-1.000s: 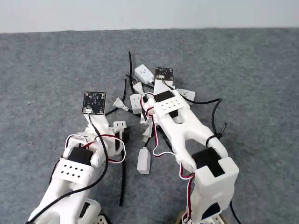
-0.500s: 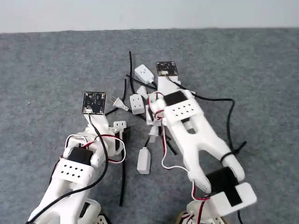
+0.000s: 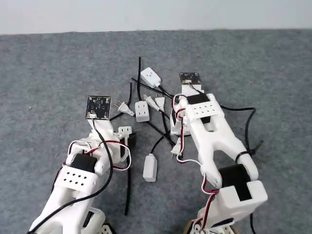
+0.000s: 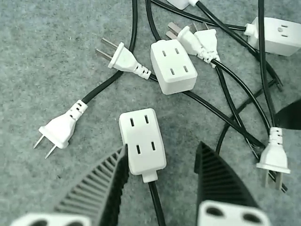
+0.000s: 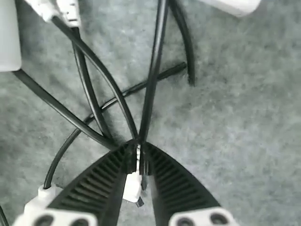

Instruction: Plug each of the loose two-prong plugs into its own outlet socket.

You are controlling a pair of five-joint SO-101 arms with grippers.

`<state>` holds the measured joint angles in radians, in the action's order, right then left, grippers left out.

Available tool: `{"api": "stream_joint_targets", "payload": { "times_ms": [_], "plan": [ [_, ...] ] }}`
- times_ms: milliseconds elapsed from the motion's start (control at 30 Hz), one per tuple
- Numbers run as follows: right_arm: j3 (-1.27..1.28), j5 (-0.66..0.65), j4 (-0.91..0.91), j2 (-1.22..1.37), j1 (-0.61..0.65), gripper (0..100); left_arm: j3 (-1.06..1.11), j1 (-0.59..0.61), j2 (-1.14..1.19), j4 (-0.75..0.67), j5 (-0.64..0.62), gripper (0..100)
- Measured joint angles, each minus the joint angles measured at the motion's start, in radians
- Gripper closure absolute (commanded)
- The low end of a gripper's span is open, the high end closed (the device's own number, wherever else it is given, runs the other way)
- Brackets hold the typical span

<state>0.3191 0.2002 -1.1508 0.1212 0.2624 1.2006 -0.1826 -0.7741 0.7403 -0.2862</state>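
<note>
- Desk (image 3: pixel 48 63): grey felt-like surface. Cords, plugs and outlet blocks lie tangled mid-desk, ahead of both arms.
- Right arm (image 3: pixel 214 141) reaches over the tangle's edge. Left arm (image 3: pixel 78 178) sits over its near edge.
- Left hand (image 4: pixel 162 151): jaws apart, hovering over the near outlet block (image 4: pixel 141 141), one jaw on either side. Contact cannot be told.
- Right hand (image 5: pixel 137 150): jaws together, clamped on the cord of the held plug (image 5: pixel 131 186), a small white body. Its black cord (image 5: pixel 153 70) runs out past the tips.
- Far outlet block (image 4: pixel 173 66): just beyond the near one, sockets up, all unfilled.
- First loose plug (image 4: pixel 123 56) lies beside the far block. Second loose plug (image 4: pixel 59 129) lies near the near block, prongs pointing left and back toward the robot.
- Judgement: the first pairing is in hand, and no visible socket is filled.
- Next move, likely: the left hand closes on the near block to steady it, and the right hand brings its plug across with prongs square to one slot pair.
- Prong direction in the grip is not visible, and crossed cords may drag.
</note>
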Motion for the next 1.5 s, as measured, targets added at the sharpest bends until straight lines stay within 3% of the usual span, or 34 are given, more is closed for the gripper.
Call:
{"api": "stream_joint_targets", "payload": {
  "times_ms": [300,500,800,1500],
  "plan": [
    [0.000,0.000,-0.069,0.000,-0.015,97.7,0.000,0.000,0.000,0.000,0.000,77],
    [0.000,0.123,-0.075,0.002,-0.005,85.9,0.000,0.000,0.000,0.000,0.000,77],
    [0.051,0.203,0.006,0.003,0.109,85.8,0.000,0.000,0.000,0.000,0.000,77],
    [0.046,0.203,0.032,0.098,0.064,85.9,0.012,0.000,0.000,-0.002,0.000,77]
  ]
}}
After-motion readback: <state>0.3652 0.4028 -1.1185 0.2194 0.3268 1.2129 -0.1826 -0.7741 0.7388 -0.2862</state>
